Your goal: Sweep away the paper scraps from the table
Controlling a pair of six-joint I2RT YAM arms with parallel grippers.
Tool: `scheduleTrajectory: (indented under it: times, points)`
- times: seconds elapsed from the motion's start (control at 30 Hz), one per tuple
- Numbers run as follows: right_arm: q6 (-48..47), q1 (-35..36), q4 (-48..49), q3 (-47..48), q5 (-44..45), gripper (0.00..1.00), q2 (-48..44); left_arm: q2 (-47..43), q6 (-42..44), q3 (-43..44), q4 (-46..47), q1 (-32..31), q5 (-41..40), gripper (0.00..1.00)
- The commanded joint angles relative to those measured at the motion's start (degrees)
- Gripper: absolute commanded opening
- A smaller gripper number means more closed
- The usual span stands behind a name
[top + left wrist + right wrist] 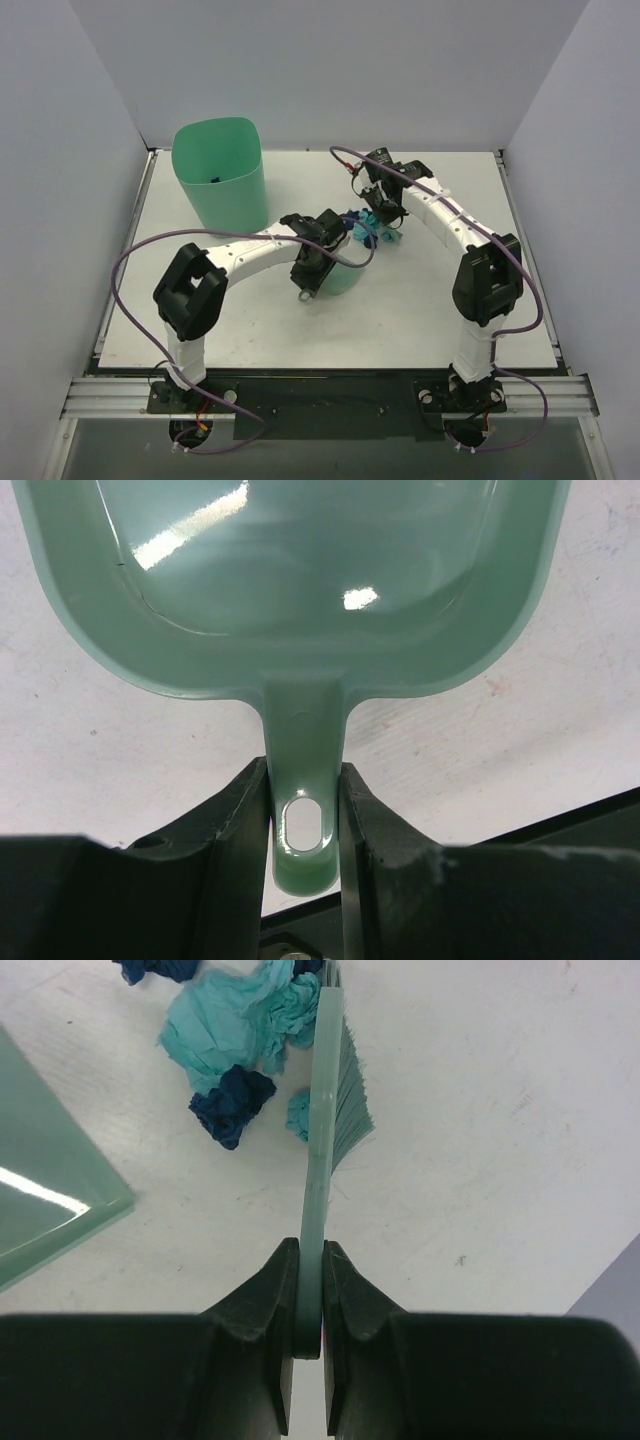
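Centre of the table [450, 320]: paper scraps [372, 230] sit between dustpan [338, 278] and brush [318, 1110].

Top view: scraps cluster just above centre frame, pan mouth on their left, brush arm on their right; bin [220, 180] upper left. Left wrist: left gripper [305, 790] is clamped on the dustpan handle, and we see no scraps in the visible part of the pan. Right wrist: right gripper [310, 1270] pinches the brush spine; bristles point down, just right of the navy and turquoise wads at upper left, with the pan lip at the left edge. We'd run the stroke leftward toward that lip, keep the bristles on the surface and hold the lip flush so nothing slips under. The small turquoise bit against the bristles is easy to miss.
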Motion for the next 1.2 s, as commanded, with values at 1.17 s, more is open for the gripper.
scheduleTrajectory:
  times: [1.17]
  points:
    - [5.8, 2.9, -3.4, -9.5, -23.0, 0.00, -15.6, 5.7, -1.7, 3.6, 9.6, 2.8, -8.7, 0.00]
